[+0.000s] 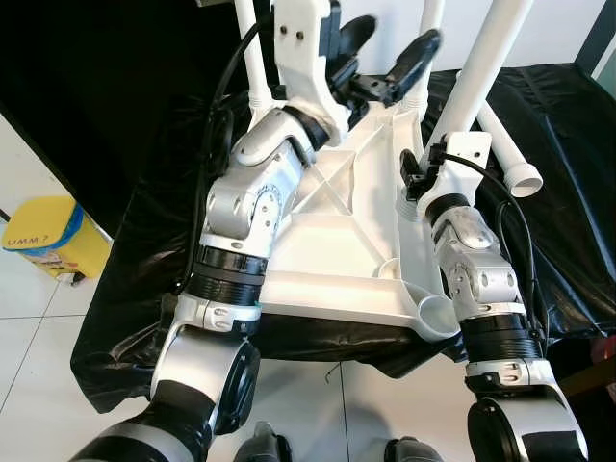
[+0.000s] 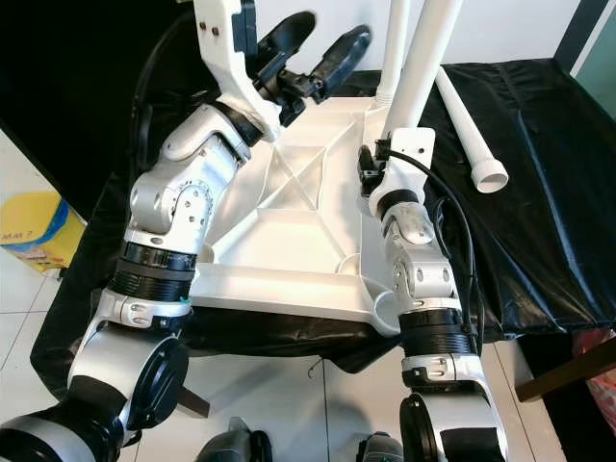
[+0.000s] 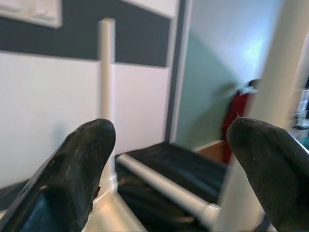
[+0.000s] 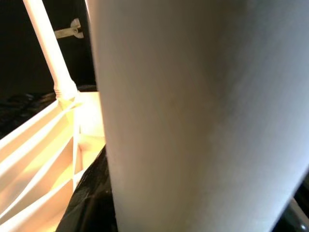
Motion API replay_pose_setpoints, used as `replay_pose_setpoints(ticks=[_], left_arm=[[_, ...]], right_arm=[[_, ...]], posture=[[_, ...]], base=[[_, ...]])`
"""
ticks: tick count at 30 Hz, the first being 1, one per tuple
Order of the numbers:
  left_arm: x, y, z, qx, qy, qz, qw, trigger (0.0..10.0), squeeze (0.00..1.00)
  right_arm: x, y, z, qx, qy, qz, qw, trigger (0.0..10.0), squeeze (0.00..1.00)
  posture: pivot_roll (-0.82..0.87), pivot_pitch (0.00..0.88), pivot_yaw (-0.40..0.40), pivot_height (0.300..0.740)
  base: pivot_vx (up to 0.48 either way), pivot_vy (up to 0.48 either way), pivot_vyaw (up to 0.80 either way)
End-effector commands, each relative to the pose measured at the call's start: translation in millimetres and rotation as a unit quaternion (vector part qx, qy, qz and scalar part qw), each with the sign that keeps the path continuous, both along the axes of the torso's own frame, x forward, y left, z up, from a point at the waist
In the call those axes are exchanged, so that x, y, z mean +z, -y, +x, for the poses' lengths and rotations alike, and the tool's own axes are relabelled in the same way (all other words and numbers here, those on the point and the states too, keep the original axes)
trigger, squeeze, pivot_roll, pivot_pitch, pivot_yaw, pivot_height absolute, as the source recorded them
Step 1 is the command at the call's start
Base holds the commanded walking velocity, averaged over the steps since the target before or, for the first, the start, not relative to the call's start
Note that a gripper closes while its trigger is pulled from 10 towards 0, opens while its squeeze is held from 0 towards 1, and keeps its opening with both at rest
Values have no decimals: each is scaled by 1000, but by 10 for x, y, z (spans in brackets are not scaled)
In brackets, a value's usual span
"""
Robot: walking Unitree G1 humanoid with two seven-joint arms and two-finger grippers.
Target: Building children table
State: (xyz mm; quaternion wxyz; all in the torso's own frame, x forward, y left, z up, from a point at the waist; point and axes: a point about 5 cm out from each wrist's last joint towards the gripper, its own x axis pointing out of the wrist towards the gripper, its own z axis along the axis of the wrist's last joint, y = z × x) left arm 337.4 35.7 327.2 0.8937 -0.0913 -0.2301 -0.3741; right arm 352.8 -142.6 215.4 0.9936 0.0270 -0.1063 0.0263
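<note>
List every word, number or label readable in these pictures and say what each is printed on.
"UMM?" as best it reads, in dark letters on the yellow container on the floor to the robot's left; the whole word is in view in the left eye picture.
No text can be made out on the white tabletop or the white legs.

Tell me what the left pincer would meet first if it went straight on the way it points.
Probably nothing close: the open left pincer points between two upright white plastic table legs, toward the far wall; depth is unclear.
</note>
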Motion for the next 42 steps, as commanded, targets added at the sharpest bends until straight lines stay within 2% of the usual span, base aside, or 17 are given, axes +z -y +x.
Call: replay_pose_setpoints(ticks=[1,4,12,15,17,21,22,24,32,34,36,38,40,41,42], left_arm=[[-125,-40,19,30,-8,19,999,10000,0],[-250,-81,23,53,-13,26,998,10000,0],[-428,-103,2,69,-30,40,996,10000,0],[-573,-141,-36,86,-29,60,994,10000,0],[-573,-141,-36,86,-29,60,994,10000,0],[-730,-175,-120,98,-25,75,992,10000,0],[-799,-181,-160,103,-16,91,990,10000,0],[-947,-175,-255,96,0,125,988,10000,0],[-1189,-204,-433,62,-6,149,987,10000,0],[-1267,-207,-535,24,-7,158,987,10000,0],[-1267,-207,-535,24,-7,158,987,10000,0],[-1350,-207,-659,-33,-23,156,987,10000,0],[-1350,-207,-659,-33,-23,156,987,10000,0],[-1386,-203,-725,-56,-19,163,985,10000,0],[-1386,-203,-725,-56,-19,163,985,10000,0]], right_arm=[[26,-2,-53,7,17,11,1000,10000,0],[6,12,-97,6,21,12,1000,10000,0],[-32,26,-156,5,26,6,1000,10000,0],[-45,23,-220,11,36,1,999,10000,0],[-45,23,-220,11,36,1,999,10000,0],[-92,25,-315,16,42,-8,999,10000,0],[-110,26,-345,17,43,-9,999,10000,0],[-151,27,-414,19,42,-9,999,10000,0],[-242,76,-553,15,34,-20,999,10000,0],[-248,87,-603,13,37,-21,999,10000,0],[-248,87,-603,13,37,-21,999,10000,0],[-240,81,-677,16,45,-18,999,10000,0],[-240,81,-677,16,45,-18,999,10000,0],[-240,73,-721,19,47,-15,999,10000,0],[-240,73,-721,19,47,-15,999,10000,0]], posture=[[-81,43,32,740],[-80,45,29,740],[-77,51,28,740],[-81,64,32,740],[-81,64,32,740],[-80,73,32,740],[-78,77,31,740],[-77,82,29,740],[-78,93,29,740],[-81,98,31,740],[-81,98,31,740],[-85,105,32,740],[-85,105,32,740],[-88,109,32,740],[-88,109,32,740]], base=[[0,0,0],[0,0,0],[0,0,0],[0,0,0],[0,0,0],[0,0,0],[0,0,0],[0,0,0],[0,0,0],[0,0,0],[0,0,0],[0,0,0],[0,0,0],[0,0,0],[0,0,0]])
